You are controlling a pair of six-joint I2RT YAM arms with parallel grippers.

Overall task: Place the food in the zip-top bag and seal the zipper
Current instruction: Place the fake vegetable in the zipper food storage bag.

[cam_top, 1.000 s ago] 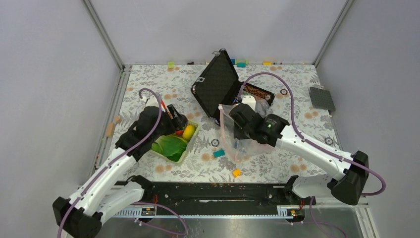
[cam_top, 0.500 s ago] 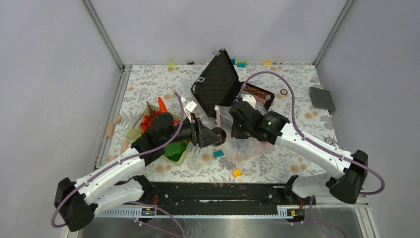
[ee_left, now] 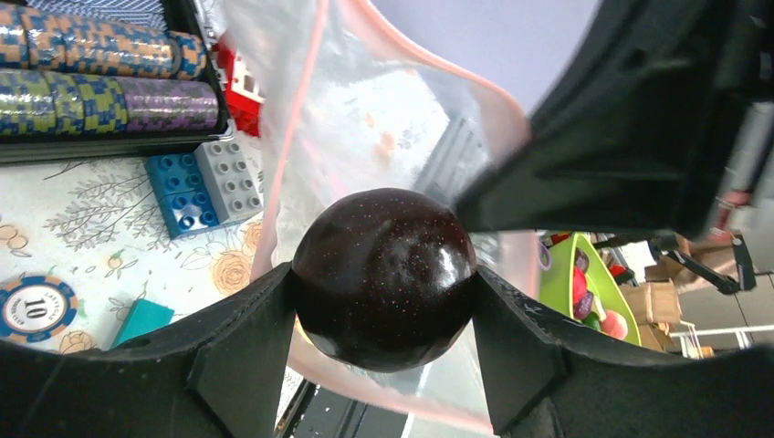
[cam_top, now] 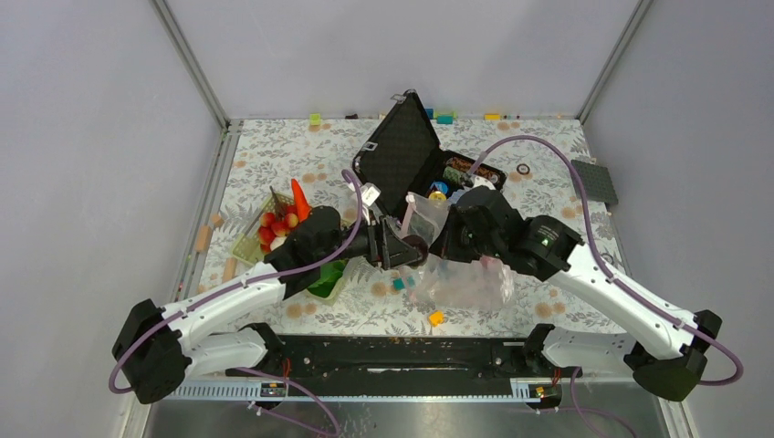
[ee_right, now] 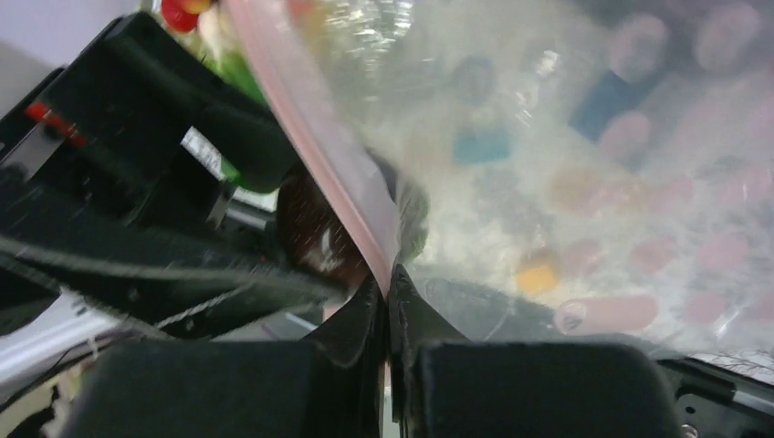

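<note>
gleaming, speckled dark round fruit (ee_left: 383,260) sits clamped in the left claw (ee_left: 383,306).

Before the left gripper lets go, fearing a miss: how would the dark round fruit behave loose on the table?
The dark round fruit looks spherical, so it would probably roll. Its gloss suggests slipperiness. The left gripper clamps it undented, so likely rigid.

Grey walls (cam_top: 392,55) w/ alu posts (cam_top: 188,59), floral tabletop (cam_top: 274,146).

An open black case (cam_top: 399,151) holds striped poker chips (ee_left: 100,100); a blue block (ee_left: 183,193) lies beside it.
</note>
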